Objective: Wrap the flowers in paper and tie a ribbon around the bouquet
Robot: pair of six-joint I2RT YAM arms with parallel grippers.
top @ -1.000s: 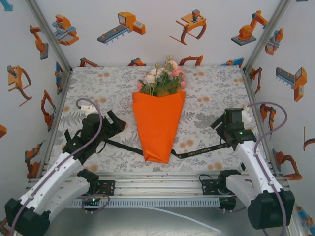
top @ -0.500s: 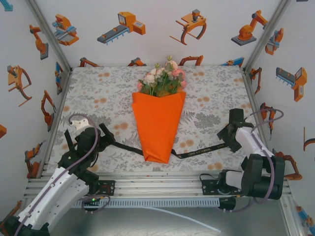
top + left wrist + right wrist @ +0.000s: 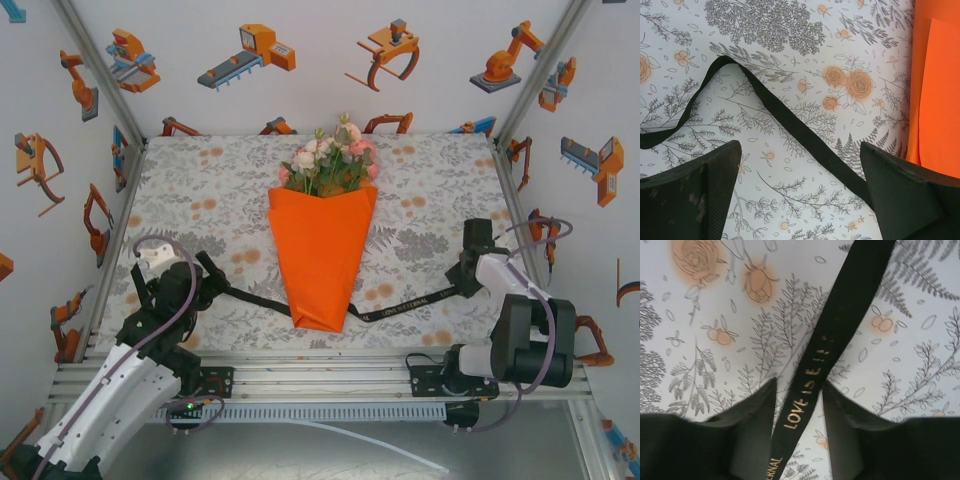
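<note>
Nearest to the arms, the left gripper (image 3: 799,160) stood released, wide open, well above the cloth (image 3: 790,40). The ribbon (image 3: 785,120) lay flat on the cloth in the gap between its fingers (image 3: 715,195). It ran slantwise and slipped out of sight behind the finger that was nearer to the orange paper (image 3: 940,100). On the other side, the right gripper (image 3: 799,385) was low over the other end of the ribbon. Its jaws were narrow and the ribbon passed lengthwise between them, gold letters up. I could not tell whether they pinched it or only stood beside its edges. In the top view the ribbon went from one gripper to the other and passed under the pointed bottom of the bouquet (image 3: 322,250). The bouquet lay in the middle of the cloth, between the two grippers and apart from both, with its point toward the arms. At its far, wide rim the flowers (image 3: 330,160) showed pink and white with green leaves.
</note>
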